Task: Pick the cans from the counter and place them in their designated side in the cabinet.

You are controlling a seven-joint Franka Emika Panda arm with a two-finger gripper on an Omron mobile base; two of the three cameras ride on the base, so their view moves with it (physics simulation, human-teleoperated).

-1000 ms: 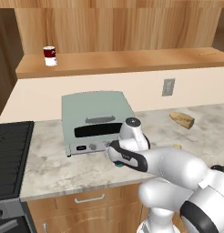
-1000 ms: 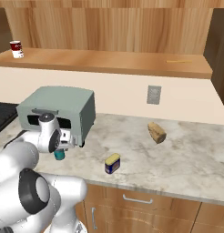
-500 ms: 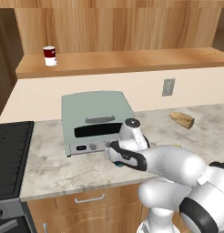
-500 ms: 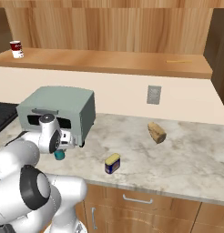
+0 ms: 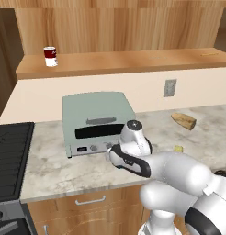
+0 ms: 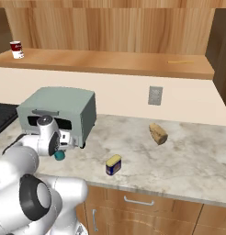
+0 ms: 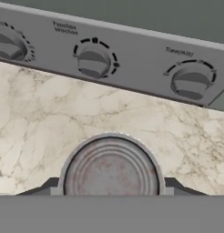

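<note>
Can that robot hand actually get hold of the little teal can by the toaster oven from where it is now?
Probably yes. The gripper sits right over the teal can, a fingertip on either side, nothing between.

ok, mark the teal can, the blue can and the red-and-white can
teal can [image 7: 111, 168], hand view, silvery top.
blue can [image 6: 113, 165], right base view, labelled side.
red-and-white can [image 5: 50, 57], left base view, side wall.
</note>
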